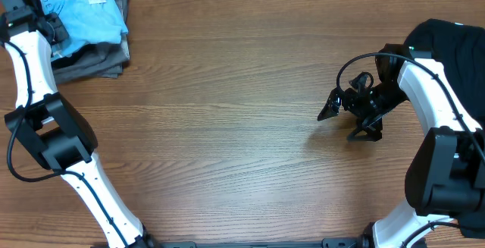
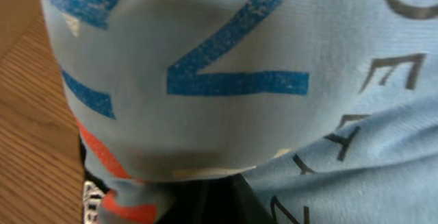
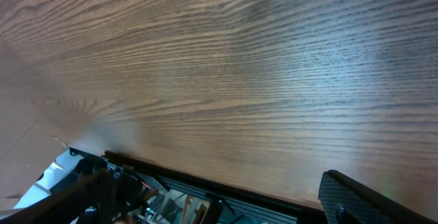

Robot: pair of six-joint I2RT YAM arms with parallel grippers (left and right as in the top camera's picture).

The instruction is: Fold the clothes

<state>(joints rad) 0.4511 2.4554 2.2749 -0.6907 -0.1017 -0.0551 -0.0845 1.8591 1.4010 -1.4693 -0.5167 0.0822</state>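
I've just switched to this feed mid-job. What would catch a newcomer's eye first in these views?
First is the light-blue T-shirt with bold blue and red lettering. It is heaped on a grey pile of clothes at the table's far left corner, the left hand is right at it, and its fabric fills the left wrist view. Next is the right hand, open over the wooden table, with a black garment bunched at the right edge.

A brown wooden table (image 1: 227, 111) fills the view, its grain running lengthwise under soft, even light that leaves a pale sheen on the boards, with a black rail (image 1: 250, 243) along its near edge and blurred clutter (image 3: 164, 207) just beyond one edge.
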